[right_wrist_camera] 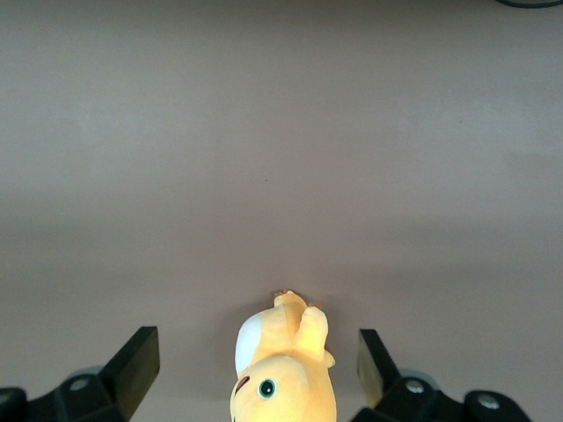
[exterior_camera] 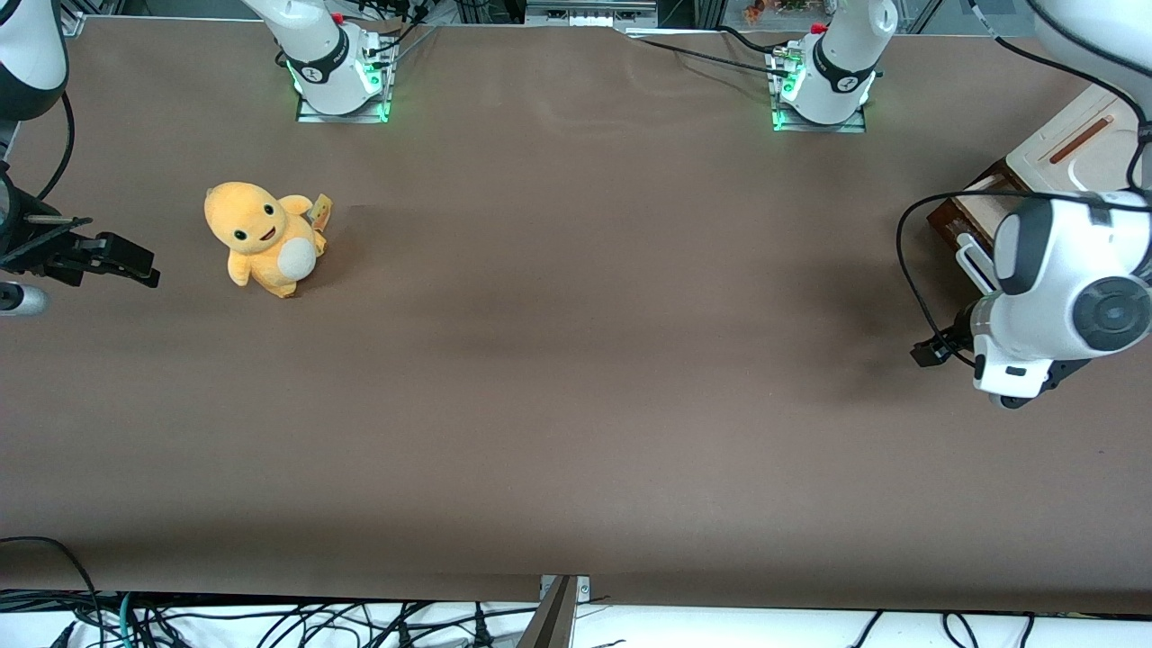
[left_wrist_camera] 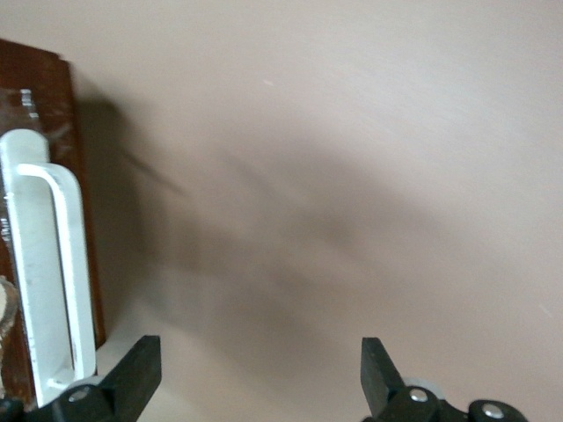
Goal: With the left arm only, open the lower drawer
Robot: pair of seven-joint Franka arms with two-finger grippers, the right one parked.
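The lower drawer's dark brown front [exterior_camera: 943, 221] shows at the foot of the cabinet toward the working arm's end of the table, with its white bar handle [exterior_camera: 975, 263]. The left arm [exterior_camera: 1071, 279] hangs just in front of the drawer, nearer the front camera, and its wrist covers part of the handle. In the left wrist view my gripper [left_wrist_camera: 259, 356] is open and empty over bare table. The handle [left_wrist_camera: 54, 281] and brown front [left_wrist_camera: 40, 97] lie just outside one fingertip [left_wrist_camera: 141, 360], not touching it.
The cabinet's cream top [exterior_camera: 1075, 144] with an orange-brown slot stands above the drawer. A yellow plush toy [exterior_camera: 265, 238] sits toward the parked arm's end, also in the right wrist view [right_wrist_camera: 281, 369]. Two white arm bases [exterior_camera: 823, 81] lit green stand farthest from the front camera.
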